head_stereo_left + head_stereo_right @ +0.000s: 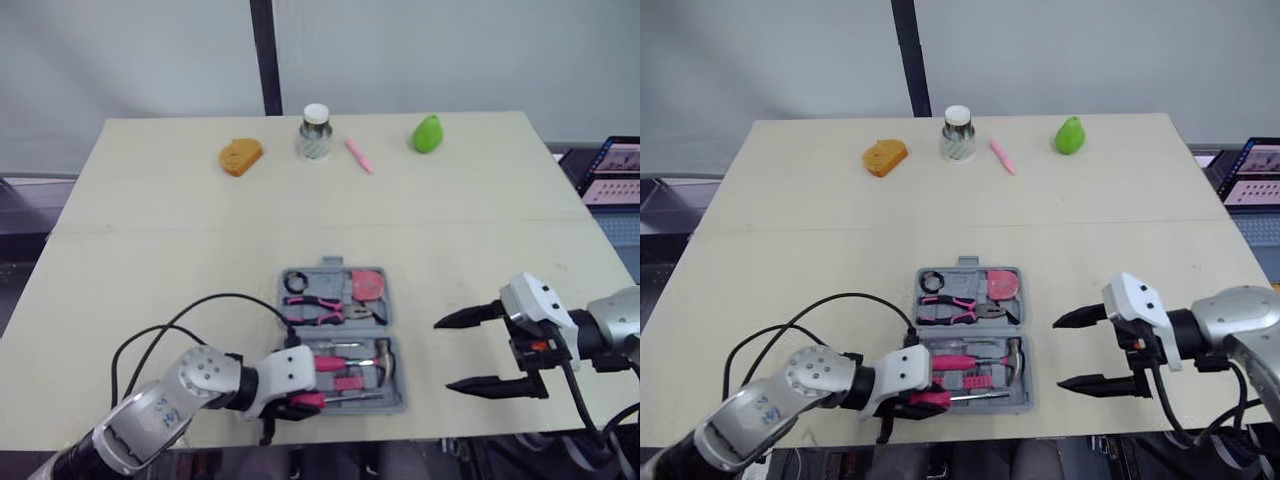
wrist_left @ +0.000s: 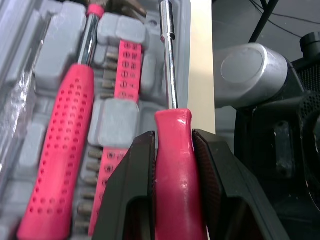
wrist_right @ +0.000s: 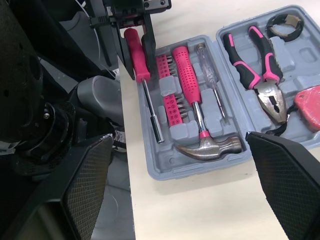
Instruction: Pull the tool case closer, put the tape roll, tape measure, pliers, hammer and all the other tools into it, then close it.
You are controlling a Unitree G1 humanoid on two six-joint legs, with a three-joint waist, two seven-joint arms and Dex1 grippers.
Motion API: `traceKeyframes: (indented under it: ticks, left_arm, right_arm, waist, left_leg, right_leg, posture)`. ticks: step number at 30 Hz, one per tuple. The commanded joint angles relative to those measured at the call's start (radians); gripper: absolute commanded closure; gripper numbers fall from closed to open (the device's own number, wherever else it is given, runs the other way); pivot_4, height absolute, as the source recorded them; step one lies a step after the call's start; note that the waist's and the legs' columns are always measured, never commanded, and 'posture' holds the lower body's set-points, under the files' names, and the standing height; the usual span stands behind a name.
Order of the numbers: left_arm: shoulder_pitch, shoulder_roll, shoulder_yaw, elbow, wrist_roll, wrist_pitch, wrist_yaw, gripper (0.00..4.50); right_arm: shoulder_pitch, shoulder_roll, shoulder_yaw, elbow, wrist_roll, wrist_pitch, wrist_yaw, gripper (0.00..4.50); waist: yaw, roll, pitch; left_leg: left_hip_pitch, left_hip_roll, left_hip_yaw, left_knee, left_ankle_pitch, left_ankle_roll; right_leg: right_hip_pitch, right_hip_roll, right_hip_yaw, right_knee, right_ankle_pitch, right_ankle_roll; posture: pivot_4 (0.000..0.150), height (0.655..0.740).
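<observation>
The grey tool case (image 1: 398,375) lies open near the table's front edge. Its far half holds a black tape roll (image 1: 296,281), pink-handled pliers (image 1: 320,308) and a pink tape measure (image 1: 367,285). In the near half lie a hammer (image 3: 192,90), a clear-handled screwdriver (image 3: 207,70) and a strip of bits (image 3: 170,95). My left gripper (image 2: 172,137) is shut on the pink handle of a screwdriver (image 2: 175,165). Its steel shaft (image 2: 167,55) lies along the case's near edge slot. My right gripper (image 1: 443,355) hangs open just right of the case, with nothing between its fingers.
Along the table's far side sit an orange object (image 1: 240,156), a jar with a white lid (image 1: 315,133), a pink pen (image 1: 359,155) and a green object (image 1: 428,133). A laptop (image 1: 610,172) stands off the table's right edge. The case is close to the table's front edge.
</observation>
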Motion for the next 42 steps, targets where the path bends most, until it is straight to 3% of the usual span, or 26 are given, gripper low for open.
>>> traceKeyframes:
  ticks: [1, 21, 42]
  left_arm:
    - [-0.027, -0.015, -0.030, -0.009, 0.007, 0.025, 0.006, 3.86]
    - [-0.158, -0.069, -0.138, 0.062, 0.029, 0.074, 0.008, 3.86]
    - [-0.196, -0.107, -0.186, 0.079, 0.040, 0.108, 0.024, 3.86]
  right_arm:
    - [0.004, -0.008, -0.031, -0.029, 0.013, -0.005, -0.004, 0.00]
    - [0.032, 0.000, -0.047, -0.028, 0.010, -0.014, -0.011, 0.00]
    - [0.046, 0.003, -0.056, -0.026, 0.011, -0.021, -0.020, 0.00]
  waist:
    - [0.001, 0.000, 0.000]
    - [0.006, 0.000, 0.000]
    - [0.023, 0.000, 0.000]
  left_leg:
    - [0.000, 0.000, 0.000, 0.001, 0.000, 0.000]
    - [0.000, 0.000, -0.003, 0.005, -0.001, 0.000]
    - [0.000, 0.000, -0.002, 0.006, -0.001, 0.001]
  right_leg:
    - [0.000, 0.000, 0.000, 0.000, 0.000, 0.000]
    - [0.002, -0.001, 0.002, 0.000, 0.000, 0.000]
    - [0.002, -0.001, 0.002, 0.000, 0.000, 0.000]
  posture:
    - [0.150, 0.7400]
    - [0.150, 0.7400]
    - [0.150, 0.7400]
